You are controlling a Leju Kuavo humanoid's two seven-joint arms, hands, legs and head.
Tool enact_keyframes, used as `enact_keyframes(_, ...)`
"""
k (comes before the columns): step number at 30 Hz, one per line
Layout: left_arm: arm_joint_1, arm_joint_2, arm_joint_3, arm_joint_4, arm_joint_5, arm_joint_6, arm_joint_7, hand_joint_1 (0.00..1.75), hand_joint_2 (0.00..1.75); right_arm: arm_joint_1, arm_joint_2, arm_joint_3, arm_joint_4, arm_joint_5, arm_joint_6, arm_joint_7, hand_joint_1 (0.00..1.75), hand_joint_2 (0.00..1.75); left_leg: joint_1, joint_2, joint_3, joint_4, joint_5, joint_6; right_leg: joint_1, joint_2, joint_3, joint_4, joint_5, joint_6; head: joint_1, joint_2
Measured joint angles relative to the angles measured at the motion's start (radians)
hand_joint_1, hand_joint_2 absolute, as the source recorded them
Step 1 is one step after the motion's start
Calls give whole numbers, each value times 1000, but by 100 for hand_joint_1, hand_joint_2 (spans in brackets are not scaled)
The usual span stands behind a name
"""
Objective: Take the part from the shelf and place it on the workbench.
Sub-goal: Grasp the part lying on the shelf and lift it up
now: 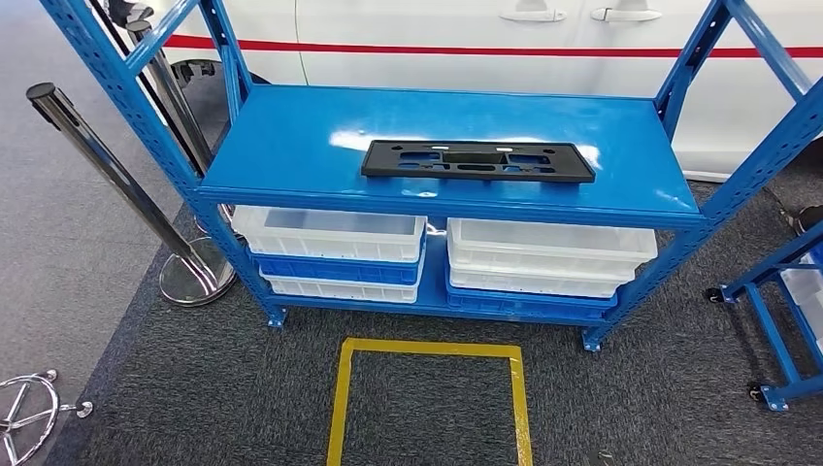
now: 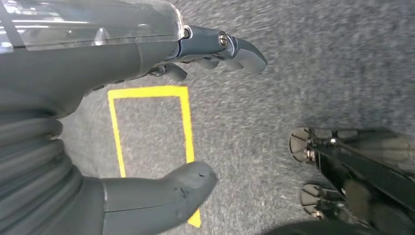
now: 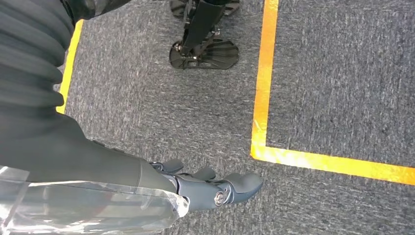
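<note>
A long flat black plastic part with several cut-outs lies on the top board of the blue shelf, a little right of its middle. My left hand hangs over the grey carpet, thumb and fingers apart, holding nothing. My right hand also hangs above the carpet with its fingers stretched out and nothing in it. Both hands are far from the part.
White and blue bins fill the shelf's lower level. A yellow taped square marks the carpet in front of the shelf. Chrome barrier posts stand at the left. A second blue rack on wheels stands at the right, a white vehicle behind.
</note>
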Motion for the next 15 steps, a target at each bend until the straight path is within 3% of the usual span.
enact_keyframes(2, -15, -5, 32, 0, -39, 1, -14, 0, 0, -6, 3, -34, 10, 32, -3, -13, 0, 175, -3, -1, 45, -104, 34, 7, 2, 2, -4, 8, -4, 11, 0, 0)
enact_keyframes(5, -38, -15, 96, 0, -96, 3, -33, 0, 0, -21, 9, -96, 31, 80, -8, -34, 0, 175, -6, -4, 52, -128, 35, 24, 4, 1, -9, 9, -2, 28, 0, 0)
enact_keyframes(7, -52, -22, 137, 0, -134, 5, -46, 0, 0, -35, 14, -130, 42, 112, -16, -53, 0, 175, -4, -3, 55, -138, 42, 38, 2, 1, -16, 29, -18, 38, 1, 0)
enact_keyframes(10, -78, -29, 201, 0, -192, 8, -67, 0, 0, -69, 22, -181, 62, 167, -38, -88, 0, 175, -4, 1, 51, -144, 49, 51, 1, 2, -94, 189, -106, 46, 1, 0)
enact_keyframes(11, -87, -32, 223, 0, -211, 8, -74, 0, 0, -81, 25, -197, 70, 185, -47, -99, 0, 175, -6, 2, 50, -144, 50, 52, 1, 2, -124, 248, -128, 47, 1, 0)
enact_keyframes(12, -95, -34, 243, 0, -227, 8, -80, 0, 0, -91, 28, -211, 75, 201, -55, -109, 0, 175, -7, 1, 49, -143, 50, 52, 1, 2, -140, 281, -131, 47, 1, 0)
enact_keyframes(13, -102, -36, 262, 0, -244, 9, -87, 0, 0, -101, 30, -222, 79, 216, -63, -118, 0, 175, -8, 0, 50, -143, 50, 52, 1, 2, -139, 278, -115, 46, 1, 0)
enact_keyframes(14, -108, -38, 277, 0, -260, 9, -93, 0, 0, -109, 33, -231, 83, 232, -71, -128, 0, 175, -9, -1, 52, -142, 49, 52, 1, 2, -120, 237, -83, 44, 1, 0)
enact_keyframes(15, -113, -41, 291, 0, -276, 10, -99, 0, 0, -119, 34, -238, 86, 247, -80, -138, 0, 131, -9, -2, 54, -141, 48, 50, 1, 2, -88, 171, -44, 40, 1, 0)
